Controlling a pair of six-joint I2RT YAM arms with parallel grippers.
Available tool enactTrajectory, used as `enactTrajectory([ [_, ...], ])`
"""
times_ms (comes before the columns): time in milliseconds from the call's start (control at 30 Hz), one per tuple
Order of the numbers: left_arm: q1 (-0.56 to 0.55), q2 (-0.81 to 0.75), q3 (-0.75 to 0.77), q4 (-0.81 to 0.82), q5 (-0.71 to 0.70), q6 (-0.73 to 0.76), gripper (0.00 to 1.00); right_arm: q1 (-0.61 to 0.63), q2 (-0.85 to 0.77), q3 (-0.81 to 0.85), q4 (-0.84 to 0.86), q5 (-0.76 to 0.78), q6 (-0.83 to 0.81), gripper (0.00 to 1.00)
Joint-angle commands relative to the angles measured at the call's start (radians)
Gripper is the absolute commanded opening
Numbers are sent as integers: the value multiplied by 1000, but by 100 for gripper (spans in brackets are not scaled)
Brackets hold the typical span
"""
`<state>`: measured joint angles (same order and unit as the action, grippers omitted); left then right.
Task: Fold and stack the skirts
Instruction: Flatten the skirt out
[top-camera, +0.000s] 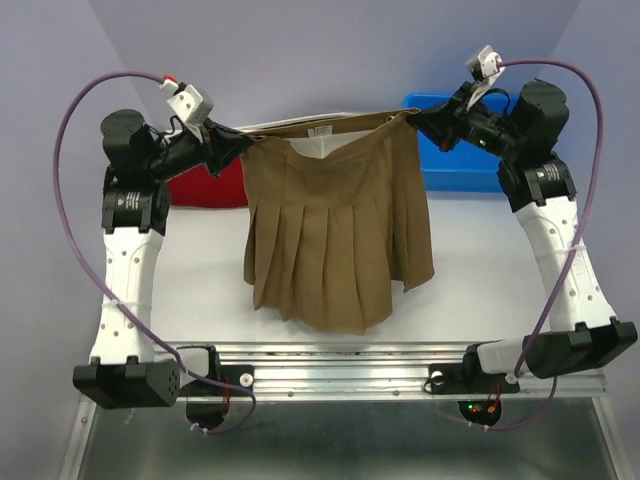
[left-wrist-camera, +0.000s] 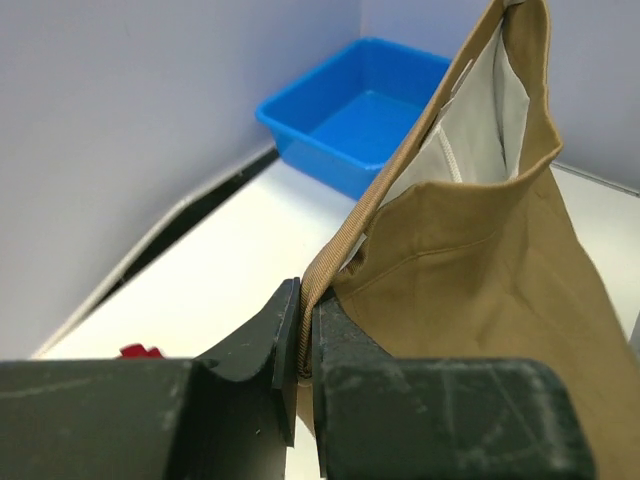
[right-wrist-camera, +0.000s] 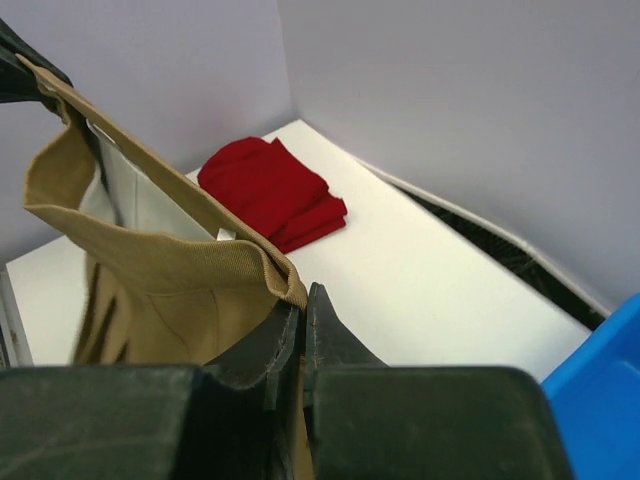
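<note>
- From above, the tan skirt (top-camera: 335, 240) hung between the two arms with its waistband stretched almost straight. Its pleats fell toward the bench (top-camera: 200, 300), and I could not tell if the hem touched it. I judged it was held so spread to let the cloth hang flat before it was laid down for folding.
- The left end effector (top-camera: 245, 140) pinched one end of the waistband and the right end effector (top-camera: 412, 118) pinched the other end.
- The red skirt (top-camera: 210, 185) lay on the bench at the far left, partly hidden by the left arm. It looked folded already, probably as the base of the stack. The blue bin (top-camera: 455, 150) stood at the far right.
- From the left wrist, the jaws stood narrow with the waistband edge clamped between them. The white lining (left-wrist-camera: 500, 100) showed inside the open waist, and the bin sat well beyond in the corner.
- From the right wrist, the jaws were almost together on the corner of the waistband. The red skirt lay folded near the wall, well apart from the tan one.
</note>
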<state>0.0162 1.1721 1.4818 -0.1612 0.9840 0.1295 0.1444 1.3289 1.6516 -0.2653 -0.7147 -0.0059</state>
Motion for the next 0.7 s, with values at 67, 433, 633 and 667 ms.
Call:
enactTrajectory([
  [67,59,-17,69,58,-128,-2,0,-85,-14,51,18,187,-35,1],
  [433,60,-248,-70,-30,-123,103,0,-85,-193,-30,-109,135,-109,1],
  [633,59,-432,-173,-170,-122,193,0,-85,-351,-134,-193,86,-129,1],
  [667,59,-448,-167,-187,-116,196,0,-85,-365,-128,-227,77,-123,1],
])
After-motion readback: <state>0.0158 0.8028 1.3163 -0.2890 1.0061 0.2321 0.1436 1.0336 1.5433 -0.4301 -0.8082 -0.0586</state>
